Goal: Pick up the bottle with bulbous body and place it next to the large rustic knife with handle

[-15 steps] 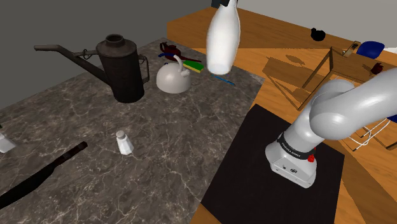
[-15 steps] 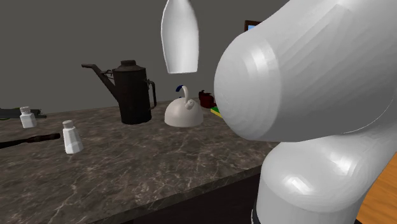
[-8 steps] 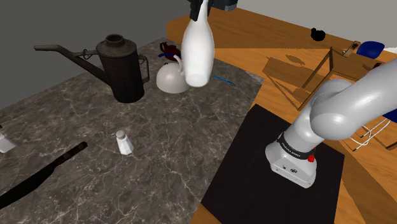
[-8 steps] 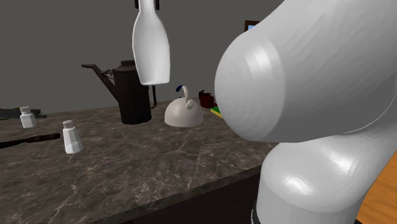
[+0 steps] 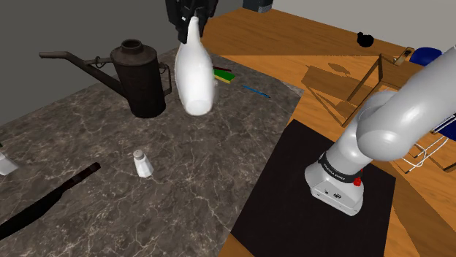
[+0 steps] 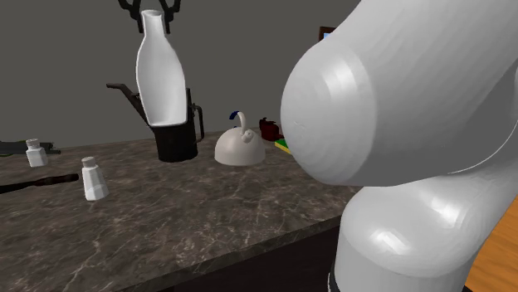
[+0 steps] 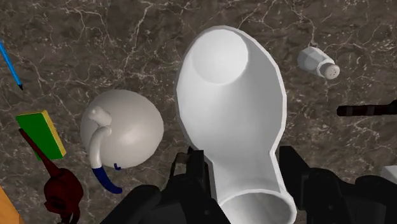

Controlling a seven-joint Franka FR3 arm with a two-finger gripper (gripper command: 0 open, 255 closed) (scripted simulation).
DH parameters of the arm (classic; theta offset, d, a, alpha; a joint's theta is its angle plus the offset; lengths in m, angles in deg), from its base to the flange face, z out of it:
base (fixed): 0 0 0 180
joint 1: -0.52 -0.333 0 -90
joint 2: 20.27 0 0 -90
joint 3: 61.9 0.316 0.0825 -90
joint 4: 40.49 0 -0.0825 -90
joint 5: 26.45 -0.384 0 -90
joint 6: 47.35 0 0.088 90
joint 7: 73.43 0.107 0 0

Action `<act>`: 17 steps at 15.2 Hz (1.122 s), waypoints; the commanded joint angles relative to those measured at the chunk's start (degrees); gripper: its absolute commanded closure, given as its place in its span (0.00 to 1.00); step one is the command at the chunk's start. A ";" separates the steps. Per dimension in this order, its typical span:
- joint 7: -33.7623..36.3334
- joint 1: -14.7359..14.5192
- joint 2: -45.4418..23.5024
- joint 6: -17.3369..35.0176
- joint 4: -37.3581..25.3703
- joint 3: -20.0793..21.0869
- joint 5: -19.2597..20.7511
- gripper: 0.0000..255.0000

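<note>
My gripper (image 5: 191, 16) is shut on the neck of a white bottle (image 5: 194, 75) with a swelling body, which hangs upright high above the dark marble table (image 5: 204, 171). In the second exterior view the bottle (image 6: 162, 76) hangs from the gripper (image 6: 150, 10) in front of a dark long-spouted can (image 6: 177, 126). The wrist view has both fingers (image 7: 191, 172) clasping the bottle (image 7: 230, 108). The long dark knife (image 5: 45, 202) lies flat near the table's front left corner in the shoulder view, far from the bottle; its handle end (image 7: 368, 109) lies beyond a shaker.
The dark can (image 5: 139, 79) stands just left of the bottle. A white kettle (image 6: 240, 146) sits below and behind it. A small white shaker (image 5: 142, 163) stands mid-table, another (image 5: 4, 163) at the left edge. A green sponge (image 5: 223, 74) and blue pen (image 5: 256, 91) lie at the back.
The gripper has carried the bottle steadily to the shoulder view's left, from above the sponge and pen to beside the dark can, covering the white kettle there.
</note>
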 commanded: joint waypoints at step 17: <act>21.90 -15.57 -41.18 -2.86 -36.93 6.80 22.28 1.00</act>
